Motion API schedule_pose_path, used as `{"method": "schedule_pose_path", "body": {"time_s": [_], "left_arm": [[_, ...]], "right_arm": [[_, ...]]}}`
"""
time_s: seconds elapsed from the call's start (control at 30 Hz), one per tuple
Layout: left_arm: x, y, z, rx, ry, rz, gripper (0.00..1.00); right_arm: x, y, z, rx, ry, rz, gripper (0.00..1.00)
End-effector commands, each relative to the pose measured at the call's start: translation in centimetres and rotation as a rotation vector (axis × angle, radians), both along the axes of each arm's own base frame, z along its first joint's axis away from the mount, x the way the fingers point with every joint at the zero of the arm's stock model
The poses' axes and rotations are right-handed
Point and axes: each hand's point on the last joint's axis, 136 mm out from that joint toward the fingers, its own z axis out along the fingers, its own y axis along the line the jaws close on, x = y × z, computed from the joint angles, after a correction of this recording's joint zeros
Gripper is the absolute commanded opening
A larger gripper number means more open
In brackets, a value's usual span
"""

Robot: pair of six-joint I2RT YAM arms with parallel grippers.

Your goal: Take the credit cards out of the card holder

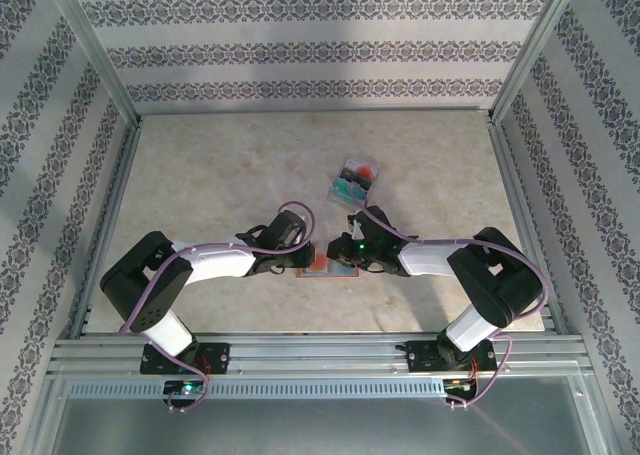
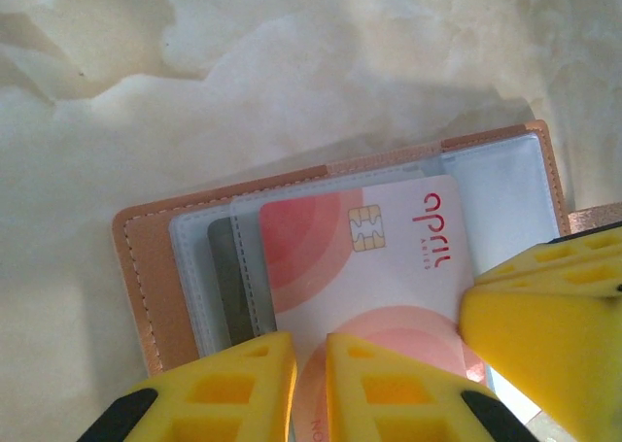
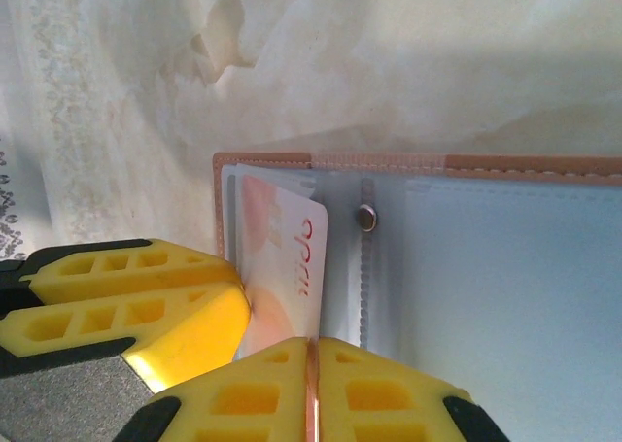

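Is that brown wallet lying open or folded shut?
Open. The card holder lies spread flat, its pale inner pockets and snap stud facing up, with a pink-and-white card showing against them.

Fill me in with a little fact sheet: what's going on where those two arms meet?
table: pale marbled top
card holder: brown leather, open flat under both arms
pink card: chip up, lying on the holder's grey-blue pockets
left end effector: nearly closed over the pink card's near end; grip unclear
right end effector: shut on a thin edge, seemingly the pink card's
loose cards: small pile farther back on the table
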Motion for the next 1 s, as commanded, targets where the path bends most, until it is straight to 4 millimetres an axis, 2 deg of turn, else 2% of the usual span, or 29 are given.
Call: {"method": "schedule_pose_path", "body": {"time_s": [0.0,0.3,0.63,0.8,0.97], "left_arm": [[-0.9,1.2,-1.3,0.067,0.045,0.026,0.19],[-0.7,1.1,-1.3,0.075,0.047,0.025,0.19],[-0.6,1.1,-0.9,0.084,0.034,0.014,0.19],[-0.1,0.2,1.1,0.052,-0.012,-0.026,0.27],[0.5,-0.5,3.3,0.025,-0.067,-0.049,0.29]], "right_arm": [[0.5,0.0,1.4,0.048,-0.035,-0.002,0.09],[0.7,-0.7,1.0,0.047,-0.024,-0.02,0.05],[0.6,-1.8,0.6,0.04,-0.016,-0.04,0.05],[0.6,-1.8,0.5,0.041,-0.01,-0.042,0.05],[0.7,-1.5,0.4,0.042,-0.01,-0.038,0.05]]}}
